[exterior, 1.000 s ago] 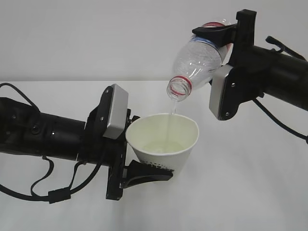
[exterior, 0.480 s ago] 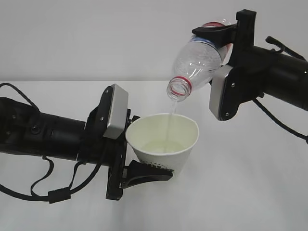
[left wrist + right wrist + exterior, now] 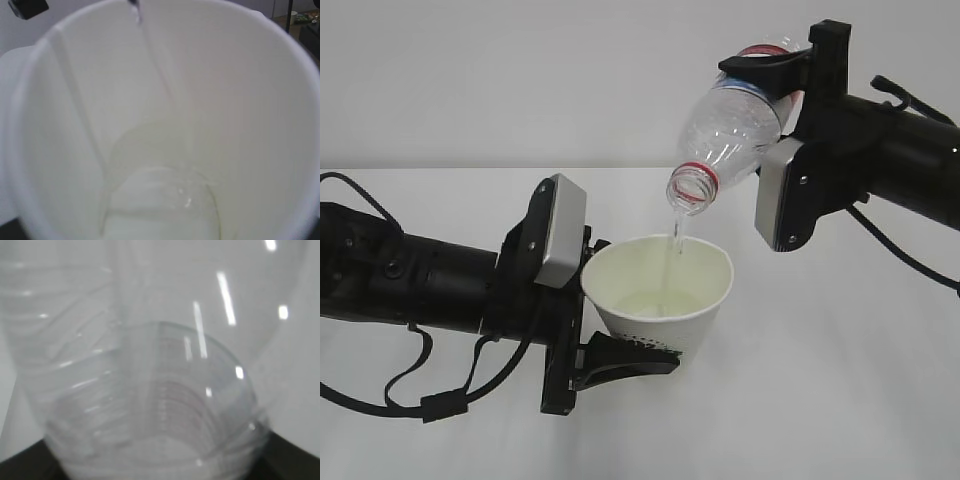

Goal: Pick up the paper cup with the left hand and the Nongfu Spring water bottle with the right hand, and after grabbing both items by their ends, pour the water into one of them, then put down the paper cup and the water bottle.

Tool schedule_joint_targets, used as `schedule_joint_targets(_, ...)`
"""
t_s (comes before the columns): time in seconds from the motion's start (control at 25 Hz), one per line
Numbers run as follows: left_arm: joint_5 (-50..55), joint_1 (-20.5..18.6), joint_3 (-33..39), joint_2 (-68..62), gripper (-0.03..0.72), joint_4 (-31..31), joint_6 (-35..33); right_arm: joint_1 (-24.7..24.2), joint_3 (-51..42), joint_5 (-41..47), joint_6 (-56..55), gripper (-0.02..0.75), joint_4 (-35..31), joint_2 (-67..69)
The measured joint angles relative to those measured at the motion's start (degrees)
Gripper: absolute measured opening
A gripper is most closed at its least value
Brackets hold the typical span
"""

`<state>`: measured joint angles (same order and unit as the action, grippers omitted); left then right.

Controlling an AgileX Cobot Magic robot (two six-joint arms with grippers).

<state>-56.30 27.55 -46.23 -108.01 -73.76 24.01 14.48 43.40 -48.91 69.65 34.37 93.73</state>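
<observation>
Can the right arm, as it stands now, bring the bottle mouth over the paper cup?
Probably yes: the bottle, tilted in the right tool, already has its mouth above the paper cup, nothing between, and water falls inside.

Lab-like setup: bare white table (image 3: 840, 400), blank wall (image 3: 520, 80)

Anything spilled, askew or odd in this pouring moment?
Nothing stands out. The bottle is tipped neck-down over the paper cup, and a thin stream of water falls inside the rim. No drops or puddles show on the table.
</observation>
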Motion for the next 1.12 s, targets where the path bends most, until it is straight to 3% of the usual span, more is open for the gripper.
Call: schedule_joint_targets(1.12,0.5,0.0,0.0,0.0,0.498,0.1,0.0,0.0,0.0,0.0,0.2,0.479,-0.4,0.0)
